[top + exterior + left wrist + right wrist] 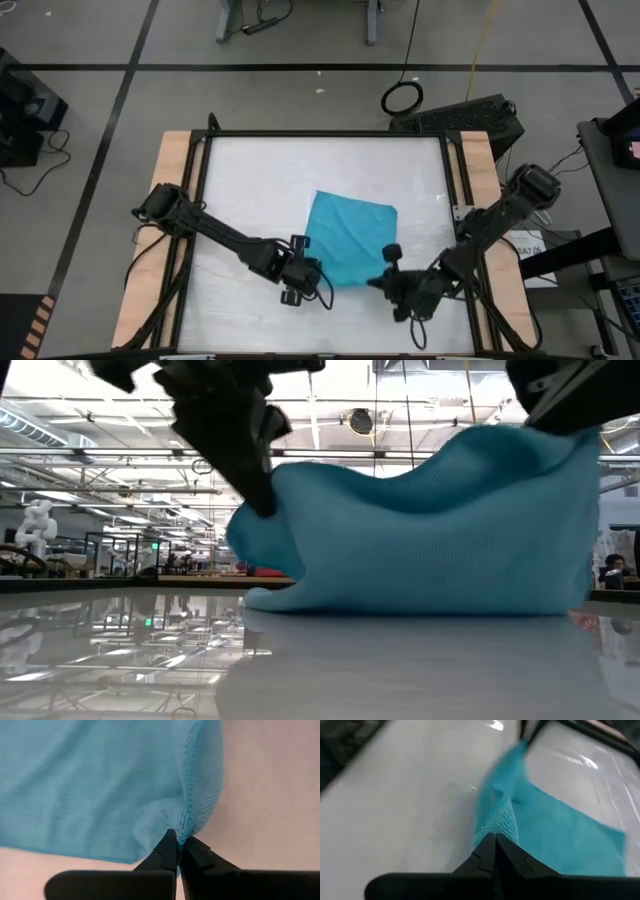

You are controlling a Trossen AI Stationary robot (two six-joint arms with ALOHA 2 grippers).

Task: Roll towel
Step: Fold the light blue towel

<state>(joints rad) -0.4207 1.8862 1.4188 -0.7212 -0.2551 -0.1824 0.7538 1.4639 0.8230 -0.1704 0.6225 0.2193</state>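
Note:
The teal-blue towel (pixel 350 240) lies mid-table, its far part flat on the white surface and its near edge raised. In the low view the towel (pixel 430 540) hangs between two raised corners and sags in the middle. My left gripper (pixel 312 268) is shut on the near left corner. My right gripper (pixel 382 282) is shut on the near right corner. My left gripper pinches the towel's near left corner at its hemmed edge (pixel 188 820) between its two fingers, slanting down from the table's left near side. The corner is lifted clear and the cloth bunches at the fingertips (pixel 170 842). My right gripper pinches the towel's near right corner (pixel 500 817) between its two fingers, slanting down from the table's right near side. That corner (pixel 575 445) is held higher than the left one. The cloth runs down from it to the table, slack.
A dark frame (pixel 325 133) with wooden side strips (pixel 172 200) borders the white table top. Bare surface lies to the left of the towel (pixel 250 190) and beyond its far edge (pixel 330 165).

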